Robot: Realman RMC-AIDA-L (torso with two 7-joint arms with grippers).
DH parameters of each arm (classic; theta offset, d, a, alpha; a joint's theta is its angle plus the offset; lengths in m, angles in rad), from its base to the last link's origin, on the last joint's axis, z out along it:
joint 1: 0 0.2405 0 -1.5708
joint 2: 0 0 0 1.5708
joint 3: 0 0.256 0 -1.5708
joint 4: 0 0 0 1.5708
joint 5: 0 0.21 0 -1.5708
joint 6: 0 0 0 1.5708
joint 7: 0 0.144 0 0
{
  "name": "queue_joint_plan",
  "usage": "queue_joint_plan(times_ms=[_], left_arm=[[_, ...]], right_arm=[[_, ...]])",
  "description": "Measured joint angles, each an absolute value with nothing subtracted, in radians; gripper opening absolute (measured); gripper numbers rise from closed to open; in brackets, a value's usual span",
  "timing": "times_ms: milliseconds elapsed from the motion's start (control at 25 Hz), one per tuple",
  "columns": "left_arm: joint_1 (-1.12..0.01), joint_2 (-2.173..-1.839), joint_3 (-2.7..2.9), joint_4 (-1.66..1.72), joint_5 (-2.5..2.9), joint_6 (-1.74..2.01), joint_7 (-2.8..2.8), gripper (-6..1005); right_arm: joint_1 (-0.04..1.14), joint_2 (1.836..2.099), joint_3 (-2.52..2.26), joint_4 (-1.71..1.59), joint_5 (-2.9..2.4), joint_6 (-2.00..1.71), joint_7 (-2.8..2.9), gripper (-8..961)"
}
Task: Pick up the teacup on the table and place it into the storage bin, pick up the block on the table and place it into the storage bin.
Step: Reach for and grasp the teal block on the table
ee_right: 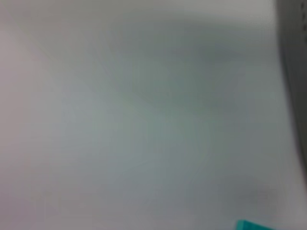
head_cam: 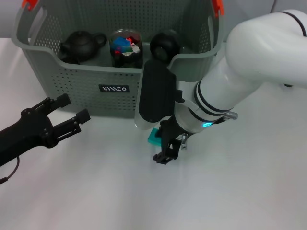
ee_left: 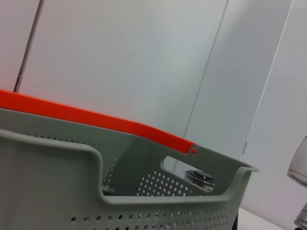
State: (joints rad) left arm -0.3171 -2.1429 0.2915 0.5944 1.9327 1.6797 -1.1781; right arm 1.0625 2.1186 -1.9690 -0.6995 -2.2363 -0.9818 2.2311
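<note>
The storage bin [head_cam: 72, 81] fills the upper left and centre of the head view: 1 large grey plastic basket, its walls dotted with small holes, a small black label [head_cam: 114, 88] on its front wall and 2 orange clips [head_cam: 218, 5] at the handles on its upper corners. The left wrist view shows the same grey perforated wall [ee_left: 48, 182] with an orange strip along its rim.

Inside the bin, along the front wall, stand 3 things: 1 dark round teapot [head_cam: 80, 45] at the left, 1 clear jar [head_cam: 126, 48] with coloured pieces inside in the middle, and 1 black rounded item [head_cam: 164, 44] at the right.

1 teal block [head_cam: 154, 136] lies on the white table [head_cam: 249, 191] just in front of the bin, slightly below the middle of the frame. Only a part of it shows beside the right arm's wrist. A teal corner [ee_right: 252, 225] also shows at the lower edge of the right wrist view.

The right gripper [head_cam: 165, 152] points down at the table just beside the block; its fingers are partly open.

The left gripper [head_cam: 72, 109] hovers at the left of the frame, near the bin's front wall, its 2 black fingers held apart with nothing between them.
</note>
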Motion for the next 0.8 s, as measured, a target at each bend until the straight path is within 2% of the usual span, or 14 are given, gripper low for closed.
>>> queue_joint_plan(times_ms=[800], left_arm=[[-0.318,-2.144,0.294,0.594,1.936,1.68,-1.178,829]], right_arm=[[1.048,2.098,-1.787,-0.806,-2.279,-1.309,2.228,655]])
